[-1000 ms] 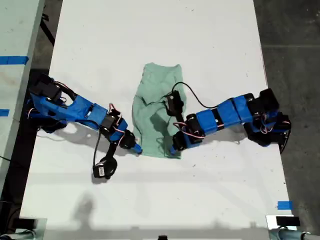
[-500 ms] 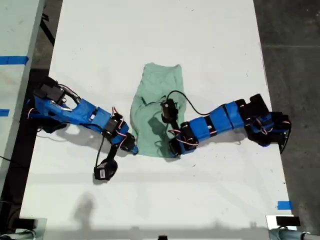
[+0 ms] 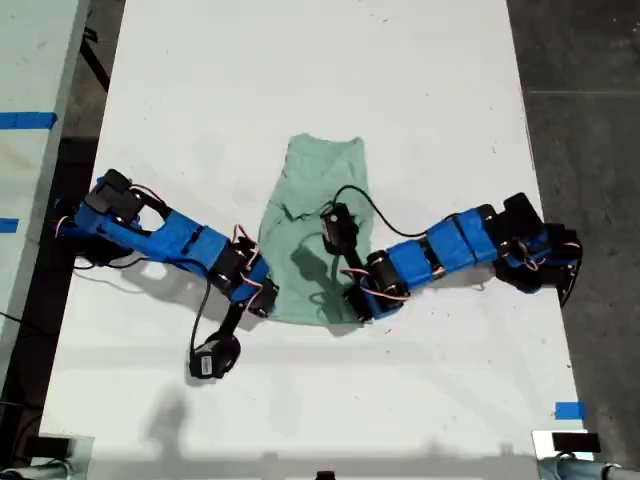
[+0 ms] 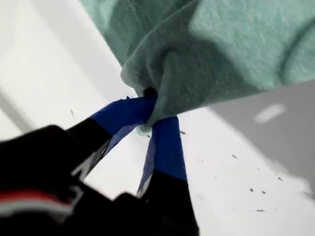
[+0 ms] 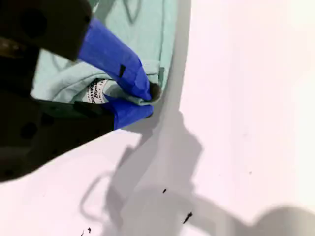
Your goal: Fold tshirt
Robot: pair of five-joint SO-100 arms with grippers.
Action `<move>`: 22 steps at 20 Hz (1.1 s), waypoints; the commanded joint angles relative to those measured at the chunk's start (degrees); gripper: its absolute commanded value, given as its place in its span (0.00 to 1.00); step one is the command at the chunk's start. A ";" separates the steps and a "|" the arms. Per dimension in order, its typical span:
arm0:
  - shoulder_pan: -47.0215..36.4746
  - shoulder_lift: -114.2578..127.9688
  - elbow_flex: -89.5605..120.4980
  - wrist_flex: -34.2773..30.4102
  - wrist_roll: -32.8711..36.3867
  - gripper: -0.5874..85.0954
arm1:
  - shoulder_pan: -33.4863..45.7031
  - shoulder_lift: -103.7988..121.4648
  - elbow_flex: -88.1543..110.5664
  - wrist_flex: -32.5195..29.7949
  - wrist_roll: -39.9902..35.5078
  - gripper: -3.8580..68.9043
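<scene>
The pale mint-green tshirt (image 3: 315,215) lies partly folded in a narrow strip on the white table (image 3: 430,90). My first gripper (image 3: 265,303) comes in from the exterior view's left and is shut on the lower corner of the tshirt (image 4: 231,54) on that side, with cloth bunched between the blue fingertips (image 4: 165,142) of my first gripper (image 4: 147,117). My second gripper (image 3: 358,308) reaches in from the exterior view's right. In its wrist view my second gripper (image 5: 150,101) is shut on the other lower corner of the tshirt (image 5: 147,24), beside a white label (image 5: 98,89).
A black cable (image 3: 385,215) loops over the shirt from the second arm. Blue tape (image 3: 570,410) marks the table near the exterior view's lower right corner. A second surface with blue tape (image 3: 25,120) runs along that view's left edge, and dark floor (image 3: 590,120) lies to its right.
Both grippers have pulled the shirt's lower edge toward the exterior view's bottom. The shirt has slid that way and is about as long as before. Both arms have moved only a little.
</scene>
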 commanded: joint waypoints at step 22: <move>-38.76 23.38 -7.56 1.58 37.79 0.14 | 39.99 19.51 -7.73 13.27 -33.22 0.17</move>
